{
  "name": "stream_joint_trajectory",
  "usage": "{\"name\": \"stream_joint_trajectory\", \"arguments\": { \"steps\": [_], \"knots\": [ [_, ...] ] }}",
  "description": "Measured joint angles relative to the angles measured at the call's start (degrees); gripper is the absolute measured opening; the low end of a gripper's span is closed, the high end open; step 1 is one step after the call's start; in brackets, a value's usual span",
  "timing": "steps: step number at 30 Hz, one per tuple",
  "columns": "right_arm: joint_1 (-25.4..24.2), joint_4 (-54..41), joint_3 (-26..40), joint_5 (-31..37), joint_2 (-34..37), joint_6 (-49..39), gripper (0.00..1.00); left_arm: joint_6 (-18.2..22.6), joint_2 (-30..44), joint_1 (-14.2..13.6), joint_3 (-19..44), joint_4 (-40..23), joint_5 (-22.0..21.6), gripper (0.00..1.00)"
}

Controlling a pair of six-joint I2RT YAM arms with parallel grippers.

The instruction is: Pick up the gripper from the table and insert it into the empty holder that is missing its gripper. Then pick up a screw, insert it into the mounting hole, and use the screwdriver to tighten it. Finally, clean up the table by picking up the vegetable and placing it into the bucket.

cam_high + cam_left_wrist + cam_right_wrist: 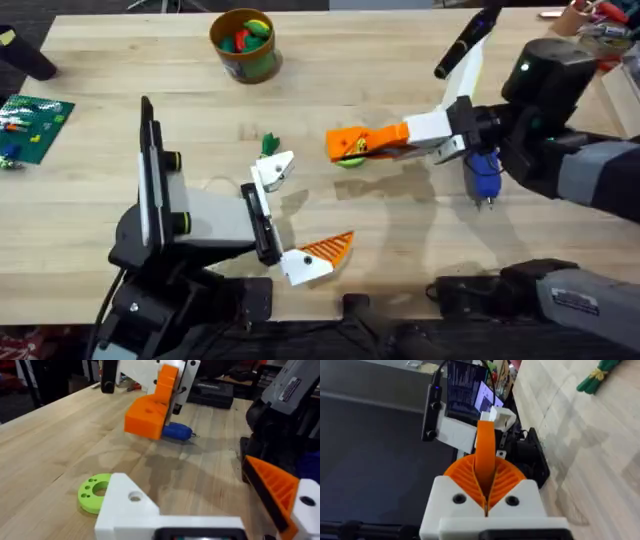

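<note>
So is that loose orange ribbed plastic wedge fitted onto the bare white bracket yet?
Not fitted: the orange wedge is clamped in the right gripper, apart from the white bracket on the left gripper.

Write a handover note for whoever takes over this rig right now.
Right gripper: shut on the orange gripper piece, held off the table.
Left gripper: fingers open, holding nothing. Its white bracket has no pad, and the mounting hole is bare.
The screwdriver lies on the table by the right arm. The green vegetable lies beside the bracket. The bucket is at the far edge.
Done: piece picked up.
Left: insert the piece, fit and tighten the screw, put the vegetable in the bucket.
</note>
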Motion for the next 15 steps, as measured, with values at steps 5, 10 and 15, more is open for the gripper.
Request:
{"name": "stream_joint_trajectory", "arguments": {
  "steps": [5, 10, 15],
  "knots": [
    [0.0, -6.6, -0.3, -0.4, 2.2, -3.3, 0.017, 0.0, 0.0, 0.0, 0.0, 0.0, 0.0, 0.986],
    [1.1, -6.9, -0.5, -0.4, 4.7, -4.8, 0.017, 0.0, 0.0, 0.0, 0.0, 0.0, 0.0, 0.986],
    [4.7, -6.0, -0.5, -0.4, 6.2, -5.4, 0.017, 0.0, 0.0, 0.0, 0.0, 0.0, 0.0, 0.986]
  ]
}}
